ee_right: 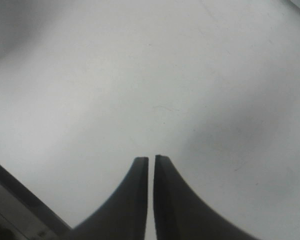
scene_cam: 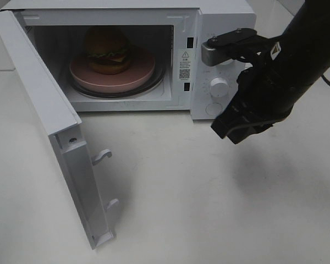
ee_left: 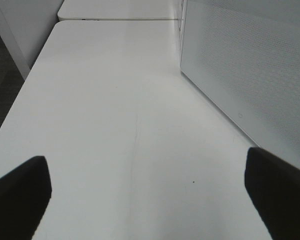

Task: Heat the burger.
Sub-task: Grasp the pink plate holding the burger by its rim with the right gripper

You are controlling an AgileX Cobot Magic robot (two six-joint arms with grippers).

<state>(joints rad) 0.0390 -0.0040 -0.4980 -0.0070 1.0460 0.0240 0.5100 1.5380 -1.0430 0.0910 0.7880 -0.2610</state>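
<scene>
Right gripper: fingers all but closed, hairline slit between them, nothing held. It hangs above the bare white table, in front of the microwave control panel, with the lower knob at about 12 o'clock from it in the high view.
Left gripper: fingers spread fully wide, empty, low over the table beside a perforated panel.
Burger: inside the cavity, upright on the pink plate, roughly 10 o'clock from the right gripper.
Door: wide open, at 8 o'clock of the cavity.
</scene>
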